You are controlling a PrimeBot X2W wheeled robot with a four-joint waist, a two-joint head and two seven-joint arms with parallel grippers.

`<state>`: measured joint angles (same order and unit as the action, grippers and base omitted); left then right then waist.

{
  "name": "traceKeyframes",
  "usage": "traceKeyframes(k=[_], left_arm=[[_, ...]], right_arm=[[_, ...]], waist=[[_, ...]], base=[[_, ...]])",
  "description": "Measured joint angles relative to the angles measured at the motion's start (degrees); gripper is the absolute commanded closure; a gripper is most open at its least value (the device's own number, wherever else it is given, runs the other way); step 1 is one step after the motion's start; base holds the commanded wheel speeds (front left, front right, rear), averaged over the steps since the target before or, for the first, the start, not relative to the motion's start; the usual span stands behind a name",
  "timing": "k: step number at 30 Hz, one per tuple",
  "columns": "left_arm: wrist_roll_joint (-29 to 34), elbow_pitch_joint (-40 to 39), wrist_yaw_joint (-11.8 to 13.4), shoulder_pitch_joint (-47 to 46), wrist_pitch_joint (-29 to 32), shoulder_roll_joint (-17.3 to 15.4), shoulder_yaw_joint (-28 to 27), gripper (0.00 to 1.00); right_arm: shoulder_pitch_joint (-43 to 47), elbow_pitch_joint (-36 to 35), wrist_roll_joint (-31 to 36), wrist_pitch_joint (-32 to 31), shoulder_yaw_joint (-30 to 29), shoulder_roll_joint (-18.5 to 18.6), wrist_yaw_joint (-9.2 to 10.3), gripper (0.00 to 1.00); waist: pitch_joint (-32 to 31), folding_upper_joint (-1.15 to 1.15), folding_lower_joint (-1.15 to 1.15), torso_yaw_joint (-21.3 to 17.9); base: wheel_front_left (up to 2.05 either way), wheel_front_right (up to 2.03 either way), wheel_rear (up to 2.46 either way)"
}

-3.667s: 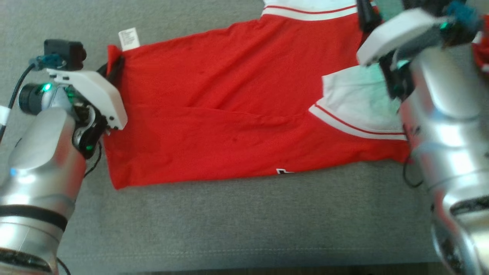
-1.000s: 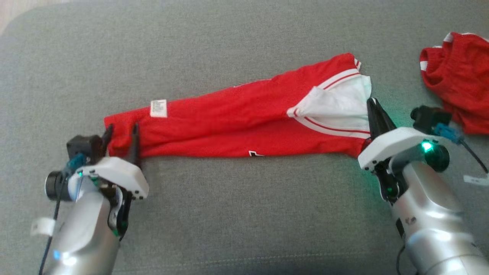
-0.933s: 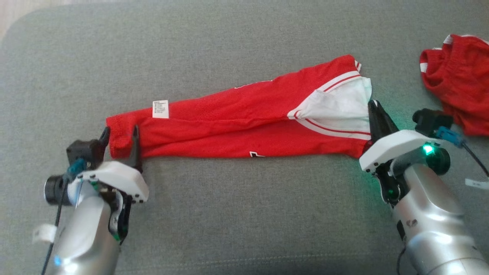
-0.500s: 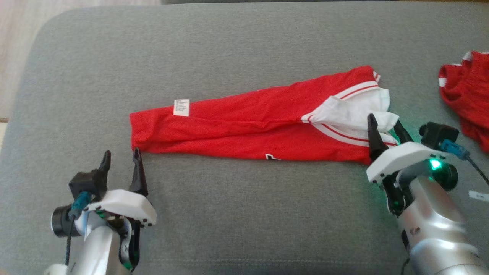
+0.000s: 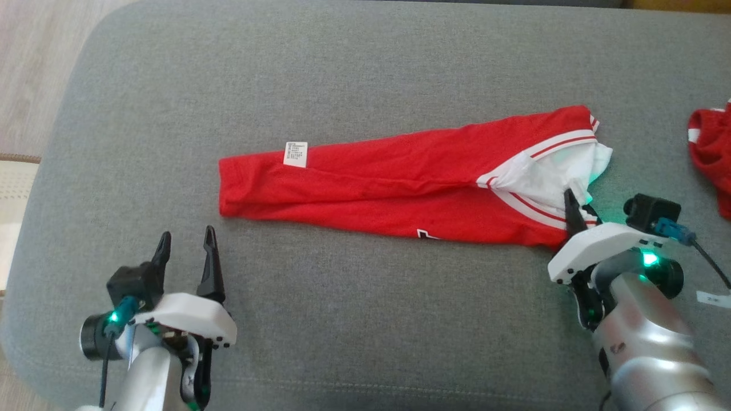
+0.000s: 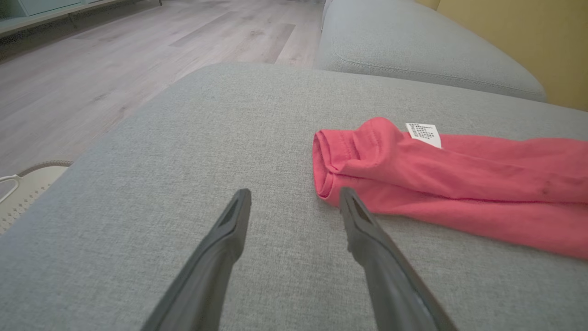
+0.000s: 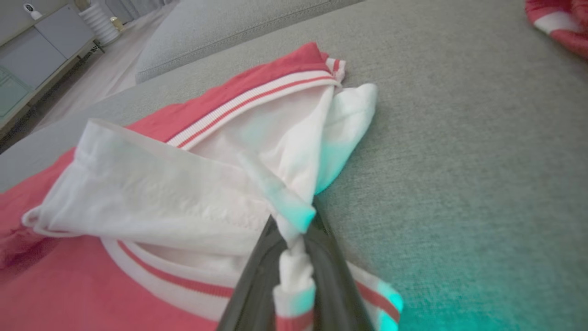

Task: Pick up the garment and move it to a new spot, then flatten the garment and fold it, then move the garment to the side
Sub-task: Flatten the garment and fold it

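Observation:
The garment is red with white striped trim and a white label, folded into a long narrow strip across the grey sofa cushion. My left gripper stands open with nothing between its fingers, a little nearer than the garment's left end; in the left wrist view my left gripper points just left of that end. My right gripper is at the garment's right end. The right wrist view shows my right gripper shut on a pinch of the garment's white fabric.
A second red garment lies bunched at the cushion's far right, also red garment. Wooden floor lies past the cushion's rounded left edge. Another grey cushion sits behind, by a yellow wall.
The camera has shifted. My left gripper let go of the garment's left end and drew back from it, open. My right gripper opened, then shut again on the white fabric.

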<state>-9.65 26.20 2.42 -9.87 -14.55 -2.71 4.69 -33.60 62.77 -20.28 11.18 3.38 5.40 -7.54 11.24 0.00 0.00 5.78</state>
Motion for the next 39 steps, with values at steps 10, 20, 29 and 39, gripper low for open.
traceKeyframes(k=[10,20,29,39], left_arm=[[0.0,0.3,-0.5,0.0,0.0,0.3,-0.3,0.0],[-1.3,0.6,0.1,0.1,0.0,0.4,1.5,0.0],[-2.1,0.7,0.2,0.3,0.0,0.5,5.0,0.0],[-3.6,0.8,0.6,0.3,0.0,0.5,9.5,0.0]], right_arm=[[-1.0,-0.1,-0.3,2.0,-3.0,3.1,0.0,1.0],[-2.6,-9.6,0.7,3.0,-1.6,3.9,0.0,1.0],[0.5,-24.3,-4.5,-3.0,14.0,0.0,0.0,1.0],[4.3,-29.4,-8.5,-7.8,25.4,-1.1,0.0,1.0]], waist=[[-0.2,0.0,0.0,-1.6],[-1.4,0.0,0.0,-2.8],[-2.5,0.0,0.0,0.0],[-2.5,0.0,0.0,6.0]], base=[[0.0,0.0,0.0],[0.0,0.0,0.0],[0.0,0.0,0.0],[0.0,0.0,0.0]])
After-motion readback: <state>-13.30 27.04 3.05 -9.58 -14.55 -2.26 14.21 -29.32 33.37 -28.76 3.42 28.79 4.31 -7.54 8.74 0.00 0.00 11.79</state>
